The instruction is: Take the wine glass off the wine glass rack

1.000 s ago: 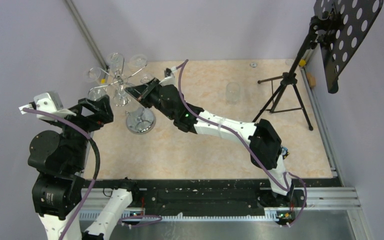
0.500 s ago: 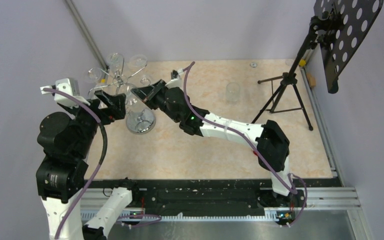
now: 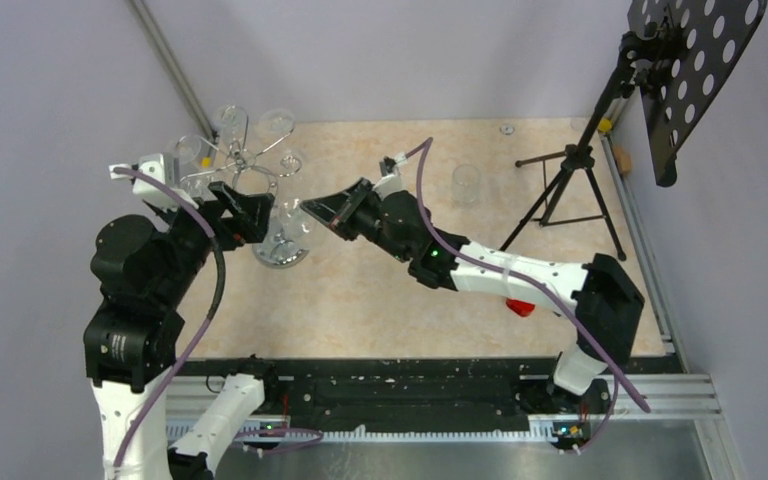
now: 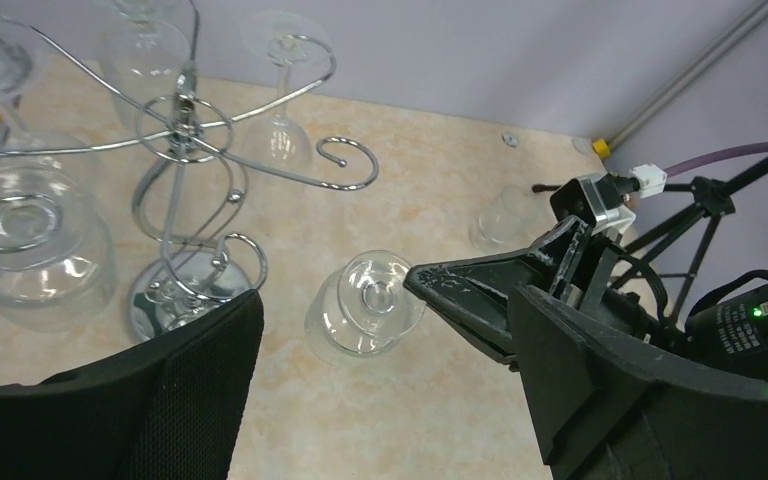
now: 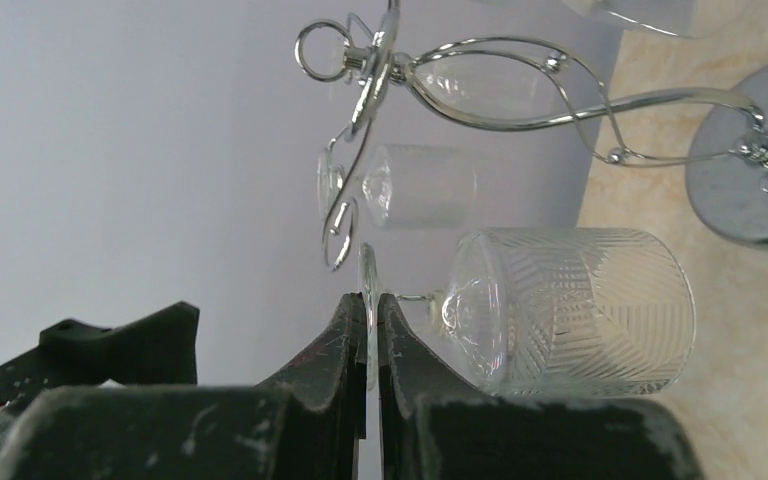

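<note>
while other glasses [image 4: 35,245] hang on the wine glass rack [image 3: 245,172], the left gripper [image 3: 245,212] gapes wide and empty beside it. the right gripper [image 5: 372,320] is pinched tight on the foot [image 5: 368,285] of one wine glass [image 4: 360,310], bowl down, just beside the rack and seemingly clear of it. left, i judge: carrying it away and setting it down.

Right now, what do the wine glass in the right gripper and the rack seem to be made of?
The wine glass: clear glass by its look, though clear plastic cannot be ruled out. It is see-through, with cut line patterns on the bowl. The wine glass rack: polished, chrome-like metal wire. Its curls and round base mirror the surroundings.
</note>
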`<state>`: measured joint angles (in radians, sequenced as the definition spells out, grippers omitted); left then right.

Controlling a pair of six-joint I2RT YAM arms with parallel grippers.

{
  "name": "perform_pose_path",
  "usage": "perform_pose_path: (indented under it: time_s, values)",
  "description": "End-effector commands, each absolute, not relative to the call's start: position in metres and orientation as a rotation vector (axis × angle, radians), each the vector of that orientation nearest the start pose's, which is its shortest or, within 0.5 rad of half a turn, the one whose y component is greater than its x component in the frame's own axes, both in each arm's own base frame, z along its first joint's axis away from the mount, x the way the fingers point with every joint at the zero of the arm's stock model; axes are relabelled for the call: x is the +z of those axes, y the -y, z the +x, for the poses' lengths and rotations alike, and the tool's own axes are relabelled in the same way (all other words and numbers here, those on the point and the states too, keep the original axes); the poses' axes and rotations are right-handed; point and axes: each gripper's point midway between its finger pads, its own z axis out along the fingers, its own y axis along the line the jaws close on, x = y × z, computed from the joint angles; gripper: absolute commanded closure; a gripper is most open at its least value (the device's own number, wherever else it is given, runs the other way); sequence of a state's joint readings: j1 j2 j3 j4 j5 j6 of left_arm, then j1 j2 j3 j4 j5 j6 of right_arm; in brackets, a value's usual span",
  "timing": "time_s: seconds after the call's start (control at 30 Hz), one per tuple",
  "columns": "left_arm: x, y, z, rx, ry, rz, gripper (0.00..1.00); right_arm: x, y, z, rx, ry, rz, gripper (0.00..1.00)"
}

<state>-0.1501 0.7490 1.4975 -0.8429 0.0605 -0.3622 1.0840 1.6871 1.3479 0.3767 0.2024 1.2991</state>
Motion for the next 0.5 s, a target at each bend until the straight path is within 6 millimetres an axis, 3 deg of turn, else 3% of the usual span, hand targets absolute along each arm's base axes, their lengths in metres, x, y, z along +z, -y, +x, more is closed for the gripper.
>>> perform_pose_path:
  time_s: [0.0,0.27,0.47]
  values:
    - [0.438,0.085,0.213,-0.599,-1.692,-0.059,0.05,0.434,-0.438,0.236,1.883,-1.527,0.361,1.0]
    - [0.421,0.148,0.218,-1.027,-1.731,0.069,0.07,0.437,-0.371,0.232,1.862,-1.44,0.413,1.0]
    - [0.421,0.176,0.221,-1.301,-1.72,0.098,0.19,0.456,-0.349,0.223,1.906,-1.355,0.393,1.0]
